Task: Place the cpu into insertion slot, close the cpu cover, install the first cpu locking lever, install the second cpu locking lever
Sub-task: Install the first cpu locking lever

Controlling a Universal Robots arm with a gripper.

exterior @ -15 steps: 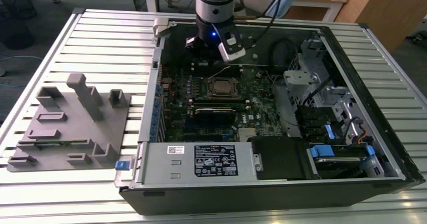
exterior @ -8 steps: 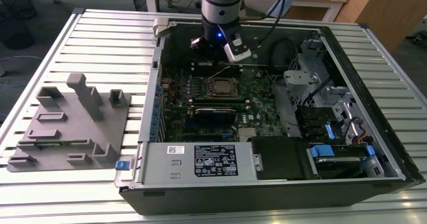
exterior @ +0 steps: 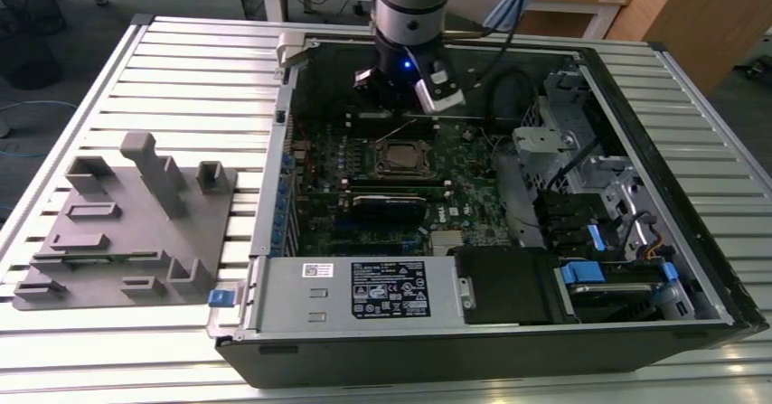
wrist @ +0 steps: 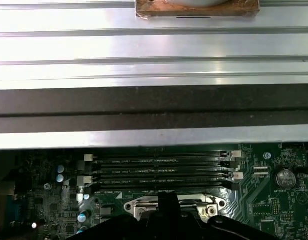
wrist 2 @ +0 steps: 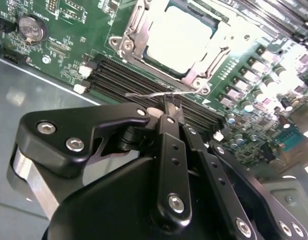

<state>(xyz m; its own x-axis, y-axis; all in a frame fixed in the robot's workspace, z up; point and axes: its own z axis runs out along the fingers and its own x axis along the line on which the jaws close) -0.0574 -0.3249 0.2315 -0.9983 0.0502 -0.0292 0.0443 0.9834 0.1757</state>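
The gripper (wrist 2: 169, 103) has its fingers pressed together on a thin wire locking lever (wrist 2: 143, 94), pinching it near its free end, just above the black memory slots (wrist 2: 118, 77).

Going across the exterior view from its left, a grey fixture plate (exterior: 121, 214) lies well apart on the slatted table (exterior: 193, 70). Next is the open computer case (exterior: 483, 350). Near the middle of its green board sits the insertion slot (exterior: 400, 158) — the cpu (wrist 2: 181, 32) is already seated in it, and the cpu cover (wrist 2: 127, 42) lies down around its pale face. The drive bays (exterior: 597, 241) stand toward that view's right.

The step in hand looks like lever work, though I cannot tell which of the two levers this is. Doing it well probably means following the wire's own hinge arc — no sideways drag. The grip should be firm enough that the springy wire does not slip, and the fingers should stay off the memory slots.
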